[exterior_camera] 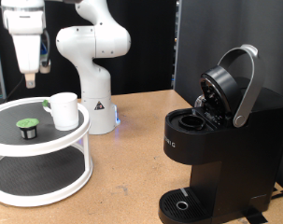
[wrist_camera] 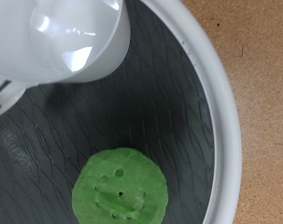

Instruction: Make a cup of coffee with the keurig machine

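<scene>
- Your keurig (exterior_camera: 211, 140) stood near right, lid raised, drip tray bare.
- Left, your pod (exterior_camera: 27, 127) and cup (exterior_camera: 63, 110) sat on the tray (exterior_camera: 38, 149).
- Your gripper (exterior_camera: 27, 79) hovered above the pod, holding nothing; I couldn't tell its opening.

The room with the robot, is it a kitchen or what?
Probably a robot lab, not a kitchen. A white arm is bolted to a wooden table, black curtains hang behind, and the coffee maker, its lid open, and a two-tier tray with a cup look staged.
</scene>
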